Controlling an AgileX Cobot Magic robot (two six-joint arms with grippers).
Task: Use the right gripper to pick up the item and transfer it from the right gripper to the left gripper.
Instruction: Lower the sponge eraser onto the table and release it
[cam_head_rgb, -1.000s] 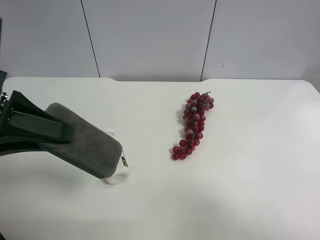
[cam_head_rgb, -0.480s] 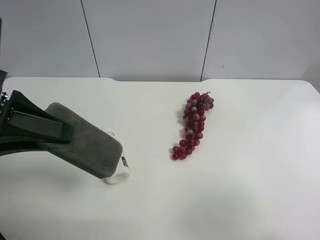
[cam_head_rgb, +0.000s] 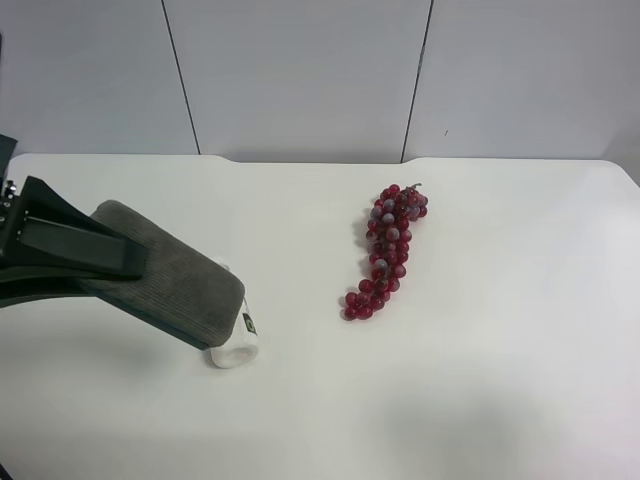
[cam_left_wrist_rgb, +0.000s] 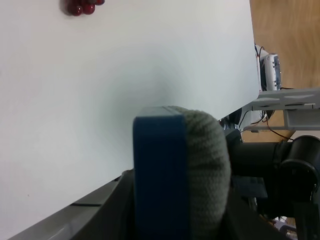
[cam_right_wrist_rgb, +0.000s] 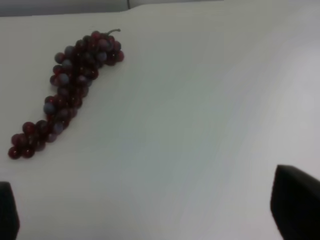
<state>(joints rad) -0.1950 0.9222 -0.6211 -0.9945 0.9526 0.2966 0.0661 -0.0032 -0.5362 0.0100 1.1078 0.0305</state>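
Now L hand (cam_head_rgb: 120, 265) pinching item (cam_head_rgb: 185, 275) above worktop (cam_head_rgb: 480, 350), over white bottle (cam_head_rgb: 237, 350); R hand (cam_right_wrist_rgb: 150, 210) spread wide nr grape bunch (cam_right_wrist_rgb: 65, 85).

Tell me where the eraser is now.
The eraser is at the exterior high view's left, clamped in the left gripper, partly hiding the white bottle, the grape bunch to its right.

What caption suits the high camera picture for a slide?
Left gripper holds a grey eraser, partly hiding a white bottle; red grapes lie nearby.
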